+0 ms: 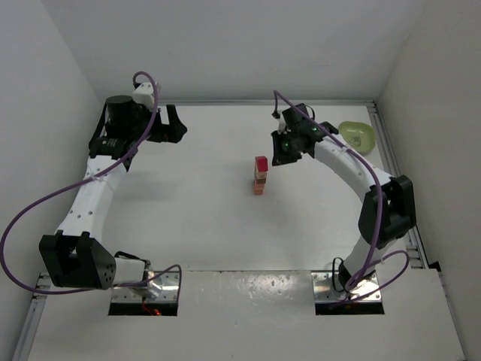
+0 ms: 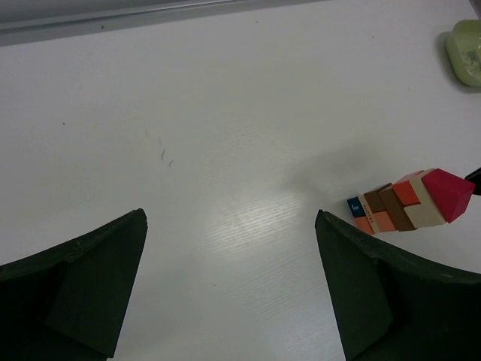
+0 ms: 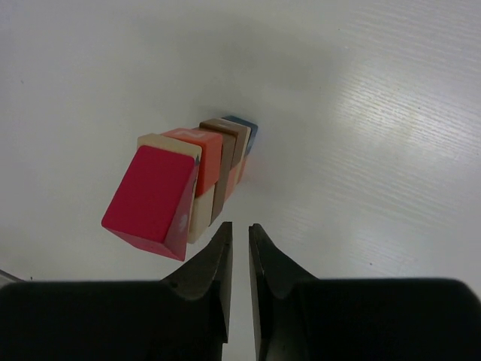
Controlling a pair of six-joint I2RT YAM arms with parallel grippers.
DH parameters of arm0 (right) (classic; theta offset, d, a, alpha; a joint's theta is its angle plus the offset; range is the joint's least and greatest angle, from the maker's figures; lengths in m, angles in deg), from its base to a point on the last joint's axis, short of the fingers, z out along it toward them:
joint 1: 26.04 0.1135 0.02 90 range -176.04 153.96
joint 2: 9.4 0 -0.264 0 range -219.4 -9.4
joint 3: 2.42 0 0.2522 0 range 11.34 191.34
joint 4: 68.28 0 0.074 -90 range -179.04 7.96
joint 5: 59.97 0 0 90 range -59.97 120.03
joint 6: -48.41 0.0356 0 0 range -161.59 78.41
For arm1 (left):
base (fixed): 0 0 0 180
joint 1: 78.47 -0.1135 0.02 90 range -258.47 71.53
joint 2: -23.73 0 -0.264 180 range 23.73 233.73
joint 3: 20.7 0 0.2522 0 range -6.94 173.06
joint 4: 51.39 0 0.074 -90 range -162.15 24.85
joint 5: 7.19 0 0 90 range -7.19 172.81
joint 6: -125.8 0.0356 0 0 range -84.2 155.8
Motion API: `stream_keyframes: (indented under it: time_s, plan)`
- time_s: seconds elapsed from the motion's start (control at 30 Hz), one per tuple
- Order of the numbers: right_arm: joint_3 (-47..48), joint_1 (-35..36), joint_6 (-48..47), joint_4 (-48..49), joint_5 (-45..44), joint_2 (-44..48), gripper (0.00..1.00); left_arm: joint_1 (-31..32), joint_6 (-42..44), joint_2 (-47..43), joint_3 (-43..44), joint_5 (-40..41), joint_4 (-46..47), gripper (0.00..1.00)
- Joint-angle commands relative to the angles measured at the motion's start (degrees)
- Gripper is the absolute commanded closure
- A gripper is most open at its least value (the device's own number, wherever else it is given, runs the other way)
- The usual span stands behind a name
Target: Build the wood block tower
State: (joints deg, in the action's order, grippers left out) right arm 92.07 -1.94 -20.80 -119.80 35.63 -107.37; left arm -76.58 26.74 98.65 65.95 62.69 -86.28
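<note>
The tower (image 1: 260,177) stands mid-table, a narrow column of small wood blocks with a red block (image 1: 261,163) on top and pale, orange and brown ones below. It also shows in the left wrist view (image 2: 406,203) and the right wrist view (image 3: 203,173), where the red block (image 3: 150,199) sits slightly skewed on top. My right gripper (image 1: 284,153) hovers just right of and above the tower, its jaws (image 3: 240,229) nearly together with nothing between them. My left gripper (image 1: 171,124) is far left at the back, open wide and empty (image 2: 229,218).
A light green bowl (image 1: 357,135) sits at the back right near the table edge; it also shows in the left wrist view (image 2: 466,49). White walls close in the table at the back and sides. The arm bases stand at the near edge.
</note>
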Motion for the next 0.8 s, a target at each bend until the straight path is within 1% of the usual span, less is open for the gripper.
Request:
stream_keyframes:
  time_s: [0.0,0.07,0.1,0.2,0.63,0.77]
  plan:
    - [-0.2,0.3,-0.7,0.6,0.9,3.1,0.84,-0.3,-0.1,-0.2,2.2,-0.7,1.0,0.00]
    - [-0.5,0.6,-1.0,0.5,1.2,3.5,0.80,-0.3,-0.1,-0.2,2.2,-0.7,1.0,0.00]
    - [-0.4,0.8,-0.9,0.7,1.3,3.4,0.80,-0.3,-0.1,-0.2,2.2,-0.7,1.0,0.00]
    - [-0.6,0.8,-1.1,0.8,1.9,3.7,0.76,-0.3,-0.1,-0.2,2.2,-0.7,1.0,0.00]
    - [0.4,1.7,-1.4,0.9,2.7,3.7,0.70,-0.3,-0.1,-0.2,1.6,-1.2,1.0,0.00]
    - [0.4,1.7,-1.5,0.8,2.4,3.6,0.70,-0.3,-0.1,-0.2,1.6,-1.2,1.0,0.00]
